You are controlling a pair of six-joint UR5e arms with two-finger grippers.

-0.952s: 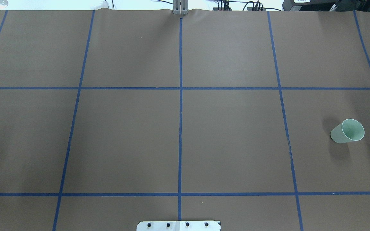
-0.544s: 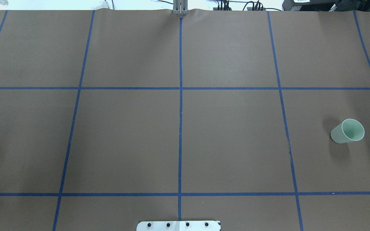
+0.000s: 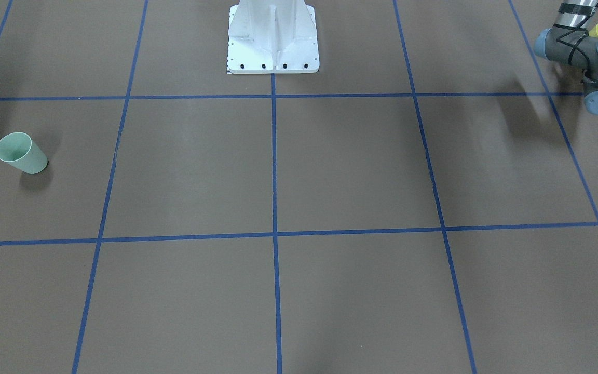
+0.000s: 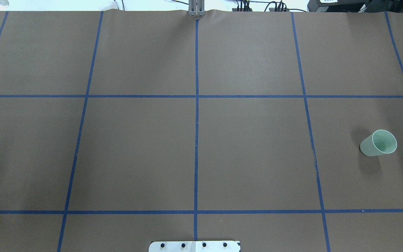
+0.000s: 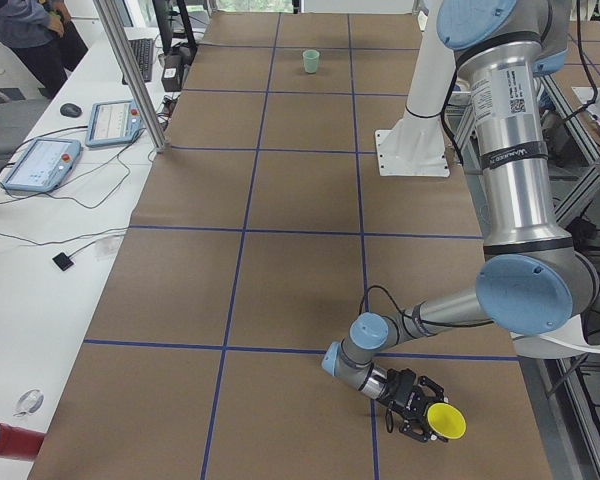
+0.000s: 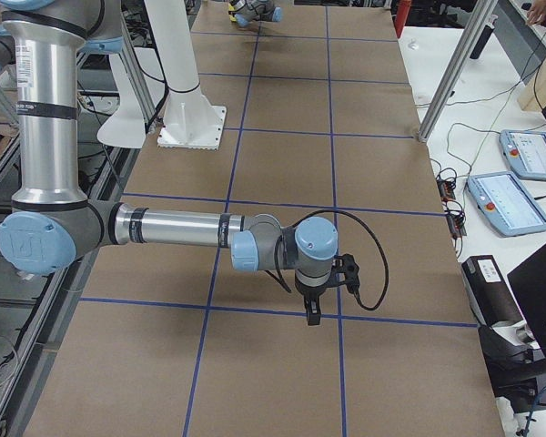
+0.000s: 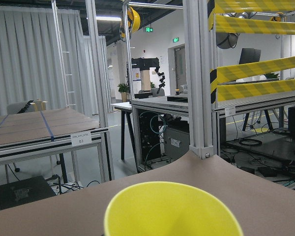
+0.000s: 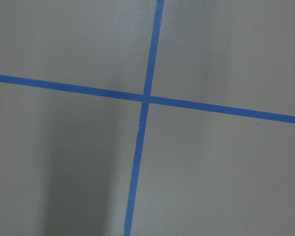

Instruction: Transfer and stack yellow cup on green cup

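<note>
The yellow cup (image 5: 446,421) sits at the tip of the left end effector (image 5: 423,408), mouth turned up, low over the desk (image 4: 250,150) near its left end. Its rim shows at the bottom of the left wrist view. That end effector grips it, standing more than half open. The green cup (image 4: 379,142) stands upright, well apart, on the desk's right side. The right end effector (image 6: 311,314) points down above a crossing of blue tape (image 8: 145,96); it is wide open.
</note>
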